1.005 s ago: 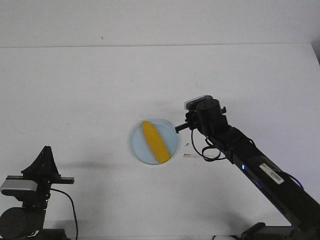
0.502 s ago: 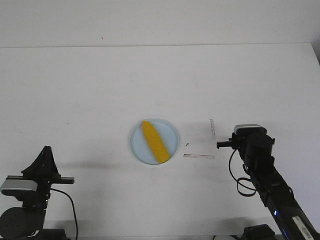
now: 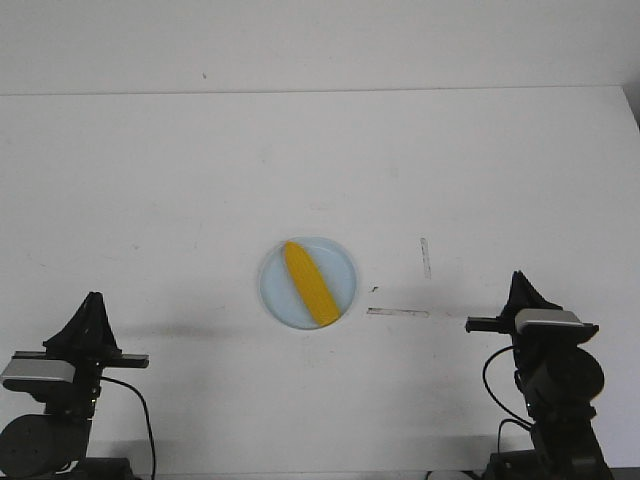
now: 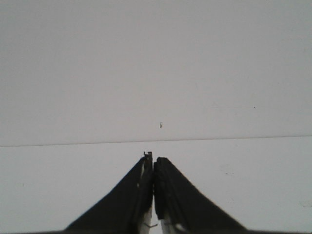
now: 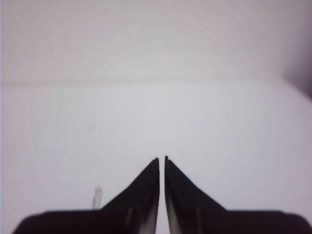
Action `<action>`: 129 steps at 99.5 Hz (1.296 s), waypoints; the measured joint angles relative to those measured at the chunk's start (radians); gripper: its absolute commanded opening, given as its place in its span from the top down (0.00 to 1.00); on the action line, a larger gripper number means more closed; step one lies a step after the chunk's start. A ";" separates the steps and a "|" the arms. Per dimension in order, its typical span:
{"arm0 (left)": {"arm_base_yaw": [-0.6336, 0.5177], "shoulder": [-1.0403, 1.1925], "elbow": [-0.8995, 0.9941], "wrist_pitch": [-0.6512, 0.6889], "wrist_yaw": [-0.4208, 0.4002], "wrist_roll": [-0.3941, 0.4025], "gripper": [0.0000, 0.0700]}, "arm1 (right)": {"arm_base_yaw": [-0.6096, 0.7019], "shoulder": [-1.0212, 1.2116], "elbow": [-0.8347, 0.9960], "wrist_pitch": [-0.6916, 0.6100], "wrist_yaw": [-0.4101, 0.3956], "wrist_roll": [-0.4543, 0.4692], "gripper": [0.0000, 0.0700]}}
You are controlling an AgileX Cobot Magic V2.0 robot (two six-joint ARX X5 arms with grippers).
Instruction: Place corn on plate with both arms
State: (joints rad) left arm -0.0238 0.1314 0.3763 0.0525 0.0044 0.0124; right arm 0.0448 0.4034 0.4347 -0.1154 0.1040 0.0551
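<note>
The yellow corn (image 3: 309,283) lies diagonally on the pale blue plate (image 3: 278,300) in the middle of the white table. My left gripper (image 3: 92,297) is drawn back at the near left corner, far from the plate, its fingers pressed together and holding nothing (image 4: 153,161). Over at the near right corner sits my right gripper (image 3: 519,277), also well clear of the plate. Its fingers are shut with only a hairline slit between the tips (image 5: 162,159). Neither wrist view shows the corn or the plate.
Two thin marks lie on the table right of the plate, one lengthwise (image 3: 397,312) and one upright (image 3: 425,256). The table's far edge (image 3: 320,92) meets a pale wall. A dark corner shows at the far right (image 3: 632,100).
My right arm has pulled back from beside the plate to the near right corner. The corn stays on the plate. The left arm has not moved.
</note>
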 measured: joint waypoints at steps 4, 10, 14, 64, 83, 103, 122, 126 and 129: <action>0.000 0.000 0.000 0.000 0.000 0.000 1.00 | 0.000 -0.033 0.000 0.000 0.000 0.000 0.98; 0.000 0.000 0.000 0.000 0.000 0.000 1.00 | 0.000 -0.079 0.000 0.000 0.001 0.000 0.98; 0.000 0.000 0.000 0.000 0.000 0.000 1.00 | 0.000 -0.106 0.000 0.000 0.000 0.000 0.98; 0.000 0.000 0.000 0.000 0.000 0.000 1.00 | 0.000 -0.237 0.000 0.000 0.001 0.000 0.98; 0.000 0.000 0.000 0.000 0.000 0.000 1.00 | 0.000 -0.237 0.000 0.000 0.001 0.000 0.98; 0.000 0.000 0.000 0.000 0.000 0.000 1.00 | 0.000 -0.237 0.000 0.000 0.001 0.000 0.98; 0.000 0.000 0.000 -0.002 -0.032 0.000 1.00 | 0.000 -0.237 0.000 0.000 0.001 0.000 0.98; 0.000 0.000 0.000 -0.011 -0.041 0.000 1.00 | 0.000 -0.237 0.000 0.000 0.001 0.000 0.98; 0.000 -0.001 0.000 -0.024 -0.047 0.000 1.00 | 0.000 -0.237 0.000 0.000 0.001 0.000 0.98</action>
State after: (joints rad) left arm -0.0235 0.1307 0.3763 0.0280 -0.0429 0.0124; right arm 0.0448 0.1669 0.4347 -0.1154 0.1051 0.0551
